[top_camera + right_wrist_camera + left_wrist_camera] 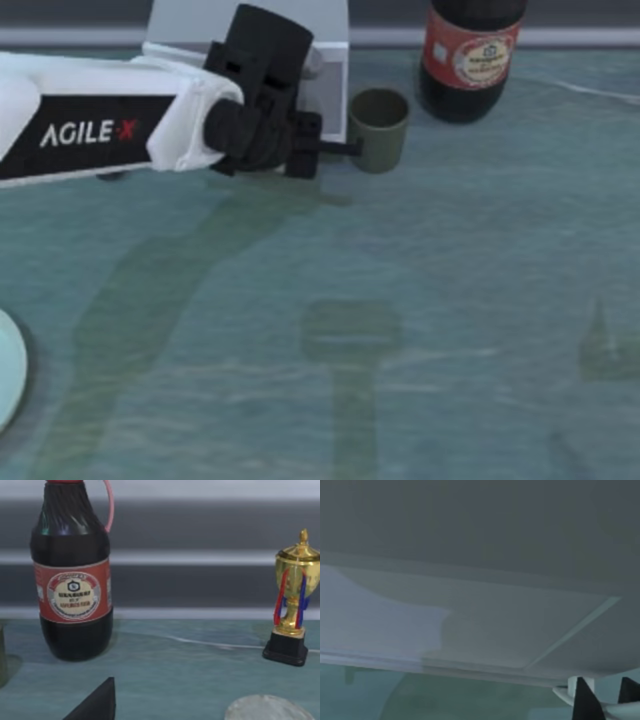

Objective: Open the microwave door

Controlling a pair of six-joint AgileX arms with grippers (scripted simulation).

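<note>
The white microwave stands at the table's back edge, left of centre. My left arm reaches across its front from the left, with the left gripper at the front right corner. In the left wrist view the microwave door fills the picture, a light-grey panel with a large translucent window. Its white bar handle lies between the two black fingertips of the left gripper, which is shut on it. Of my right gripper only one black fingertip shows, low over the table.
An olive-green cup stands just right of the left gripper. A dark bottle with a red label is behind it to the right. A gold trophy stands farther right. A pale plate lies at the left edge.
</note>
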